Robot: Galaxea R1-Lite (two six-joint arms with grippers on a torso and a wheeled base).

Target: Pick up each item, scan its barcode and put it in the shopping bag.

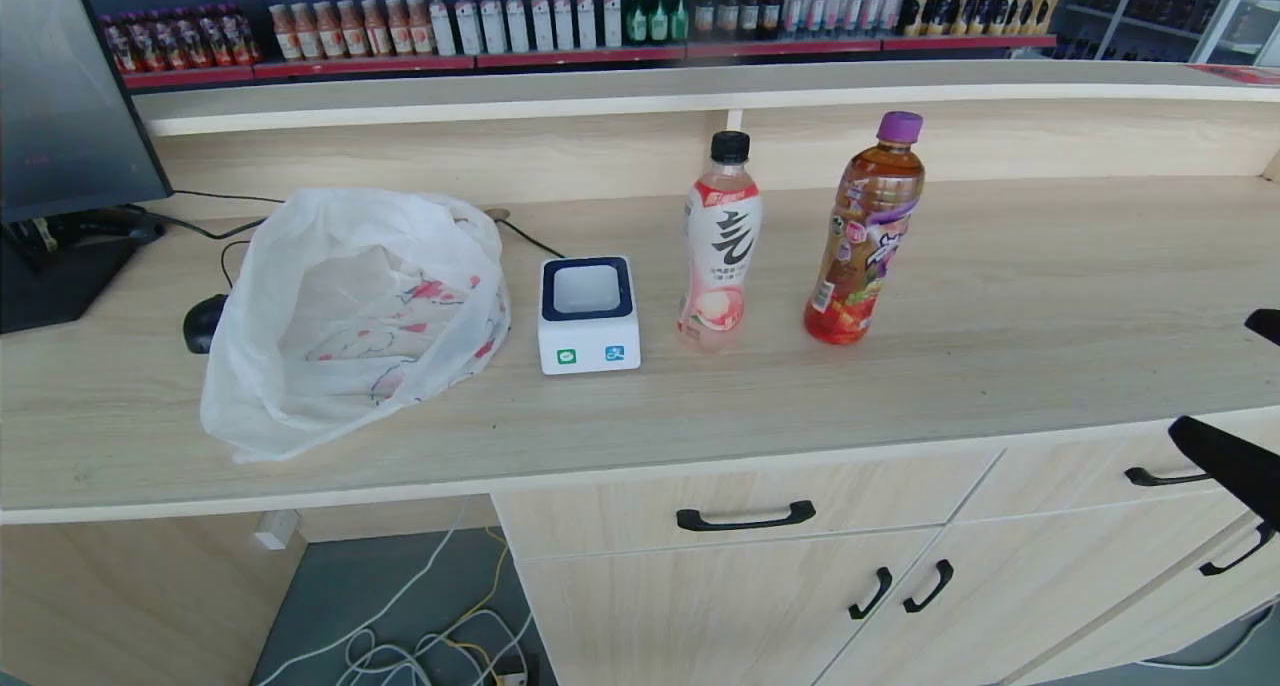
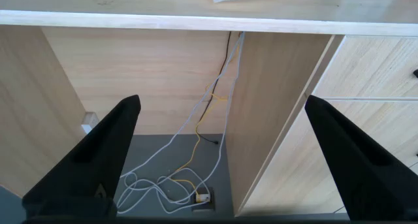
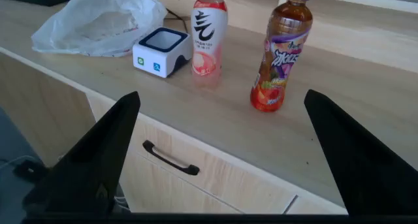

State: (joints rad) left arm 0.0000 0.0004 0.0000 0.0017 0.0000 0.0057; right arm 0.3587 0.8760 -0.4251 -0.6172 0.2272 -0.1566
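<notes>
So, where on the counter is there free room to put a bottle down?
Bare counter lies right of the purple-capped bottle and along the front edge before the scanner. It is crowded between the shopping bag, scanner and black-capped bottle.

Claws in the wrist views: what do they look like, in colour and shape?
The left claw and the right claw each have two matte black fingers, broad at the base and tapering toward the tip. Their surfaces look plain.
</notes>
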